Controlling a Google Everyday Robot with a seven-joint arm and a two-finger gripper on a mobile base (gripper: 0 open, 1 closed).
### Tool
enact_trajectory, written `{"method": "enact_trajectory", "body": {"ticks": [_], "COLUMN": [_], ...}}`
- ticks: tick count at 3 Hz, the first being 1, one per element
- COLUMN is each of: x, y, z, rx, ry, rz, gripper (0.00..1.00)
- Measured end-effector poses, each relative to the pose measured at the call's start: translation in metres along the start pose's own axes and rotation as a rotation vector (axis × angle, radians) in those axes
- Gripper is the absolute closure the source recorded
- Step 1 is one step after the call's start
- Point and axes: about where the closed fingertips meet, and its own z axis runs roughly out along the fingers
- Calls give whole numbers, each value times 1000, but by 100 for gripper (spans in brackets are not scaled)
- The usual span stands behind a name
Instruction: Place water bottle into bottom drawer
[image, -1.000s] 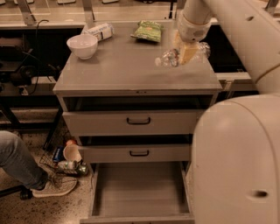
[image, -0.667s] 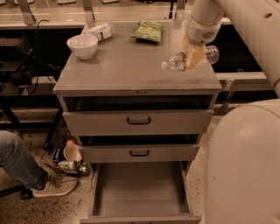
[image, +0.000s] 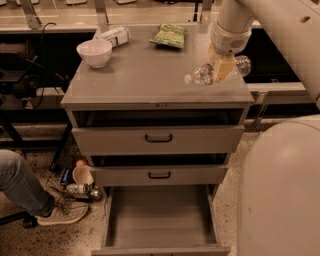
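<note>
The water bottle (image: 204, 74) is clear crinkled plastic and lies sideways in the air, just above the right part of the cabinet top (image: 145, 80). My gripper (image: 223, 69) comes down from the upper right and is shut on the water bottle around its middle. The bottle's ends stick out to the left and right of the fingers. The bottom drawer (image: 160, 220) is pulled open below, wide and grey inside, with nothing in it.
A white bowl (image: 94, 52), a white wrapped packet (image: 114, 35) and a green snack bag (image: 170, 35) sit at the back of the cabinet top. Two upper drawers with black handles (image: 159, 138) stand slightly ajar. A person's leg and shoe (image: 30, 195) and floor clutter (image: 80, 181) are at left.
My gripper has shifted the water bottle a little to the right. The camera view has not changed.
</note>
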Motion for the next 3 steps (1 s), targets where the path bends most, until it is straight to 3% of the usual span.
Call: {"method": "enact_trajectory", "body": {"ticks": [1, 2, 3], "x": [2, -12, -40], "y": [45, 104, 152], "z": [-18, -30, -17], "rx": [-58, -136, -191], "ry": [14, -8, -140], "rz": [76, 166, 251], "gripper": [100, 100, 100]}}
